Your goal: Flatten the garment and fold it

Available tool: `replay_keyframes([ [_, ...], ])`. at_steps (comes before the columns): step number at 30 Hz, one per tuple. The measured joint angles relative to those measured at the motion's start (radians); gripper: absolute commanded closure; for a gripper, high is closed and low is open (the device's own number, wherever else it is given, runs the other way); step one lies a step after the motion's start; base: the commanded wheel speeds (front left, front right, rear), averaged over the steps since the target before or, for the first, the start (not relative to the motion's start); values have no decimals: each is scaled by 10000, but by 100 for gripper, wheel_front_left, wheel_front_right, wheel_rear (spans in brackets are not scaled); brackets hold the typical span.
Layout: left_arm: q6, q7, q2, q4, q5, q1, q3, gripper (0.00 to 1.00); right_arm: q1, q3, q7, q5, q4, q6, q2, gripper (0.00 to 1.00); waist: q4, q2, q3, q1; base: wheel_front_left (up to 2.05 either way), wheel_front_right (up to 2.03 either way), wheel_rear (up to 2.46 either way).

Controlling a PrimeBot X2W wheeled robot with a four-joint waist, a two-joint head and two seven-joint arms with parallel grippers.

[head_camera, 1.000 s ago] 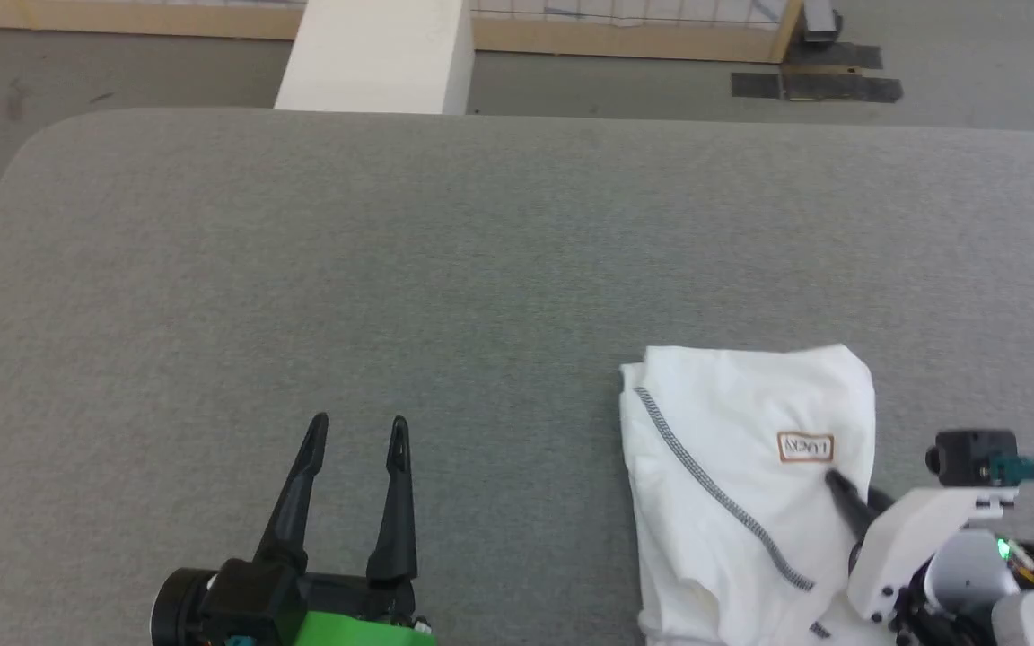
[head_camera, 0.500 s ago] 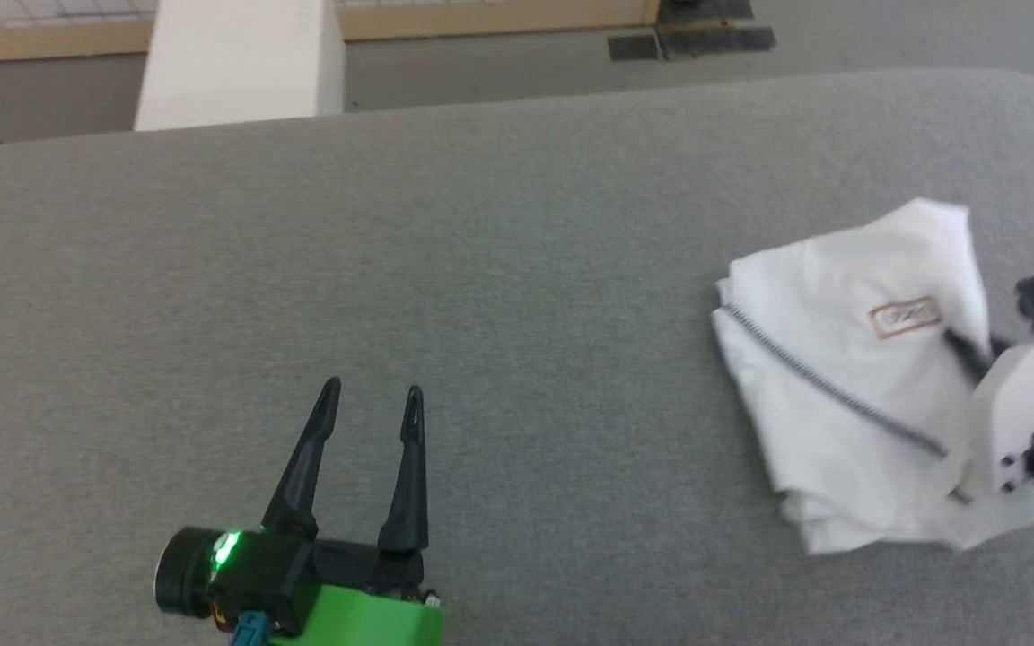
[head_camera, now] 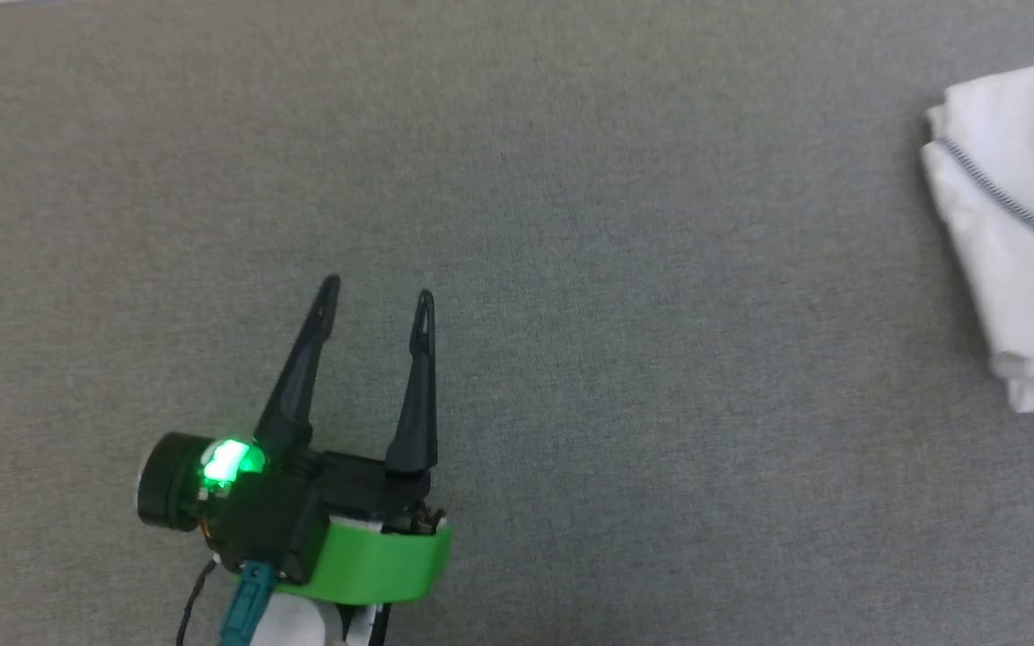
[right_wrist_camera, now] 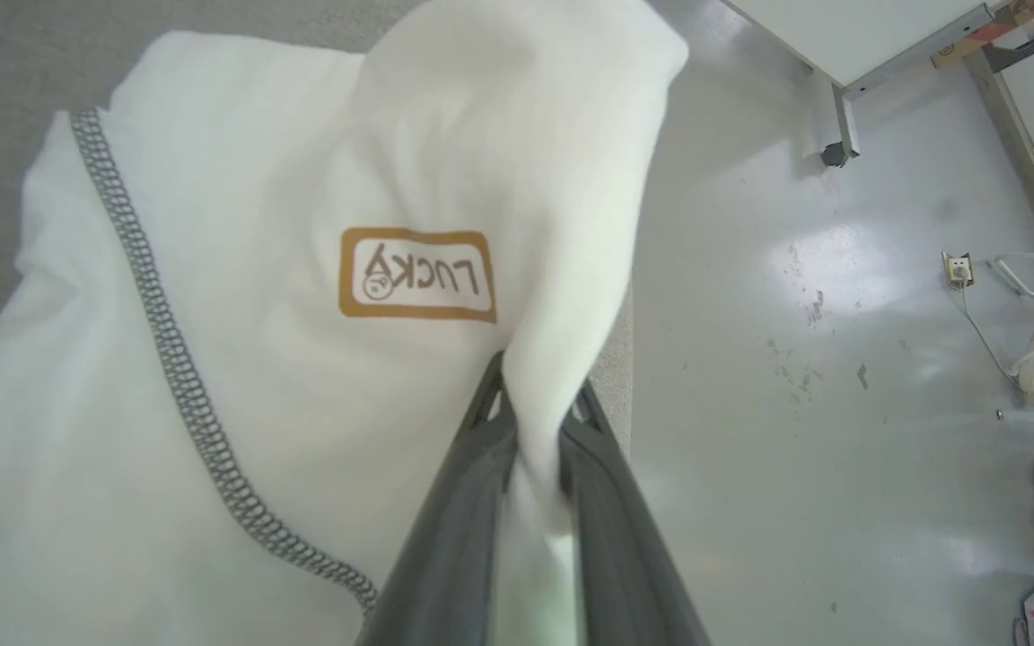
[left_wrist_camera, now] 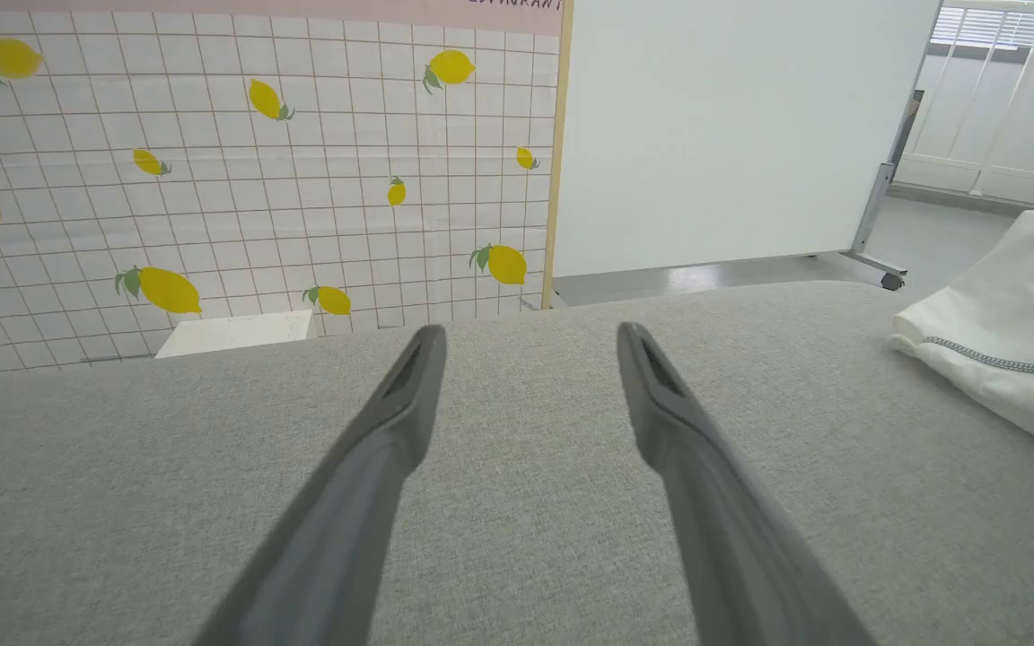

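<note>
White garment [head_camera: 1020, 224], cropped at the edge, pinched in right hand [right_wrist_camera: 538, 381].

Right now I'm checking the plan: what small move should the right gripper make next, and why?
Probably set the garment down at the right side and let go: the right gripper is shut on the garment, lying folded up; the left gripper is open.

The light is bright and even, and the flat grey cloth table [head_camera: 625, 269] has only soft, faint shadows. A small green lamp [head_camera: 228, 462] glows by the left gripper [head_camera: 378, 289]. The shiny pale floor [right_wrist_camera: 750, 449] shows white glare spots. A slatted window [left_wrist_camera: 993, 25] shines very bright. The left gripper's long dark fingers [left_wrist_camera: 364, 502] look blurry up close in its wrist view.
</note>
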Motion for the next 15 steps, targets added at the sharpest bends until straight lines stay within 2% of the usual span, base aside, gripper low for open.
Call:
replay_keyframes([
  [4,180,-2,-6,-408,-15,-198,-13,0,-295,-305,-286,-366,443,2,-299,100,-58,0,587,0,0,0,0],
  [9,453,0,-6,-842,190,-434,-77,0,-696,-782,-660,-675,1231,2,-313,100,-83,0,1269,0,0,0,0],
  [13,853,-2,-8,-1053,470,-546,-21,0,-898,-903,-980,-1047,1781,2,-286,100,-53,0,1671,0,0,0,0],
  [15,1035,0,-10,-1139,499,-559,-4,0,-997,-993,-1083,-1162,2042,2,-207,80,-28,0,1796,0,0,0,0],
])
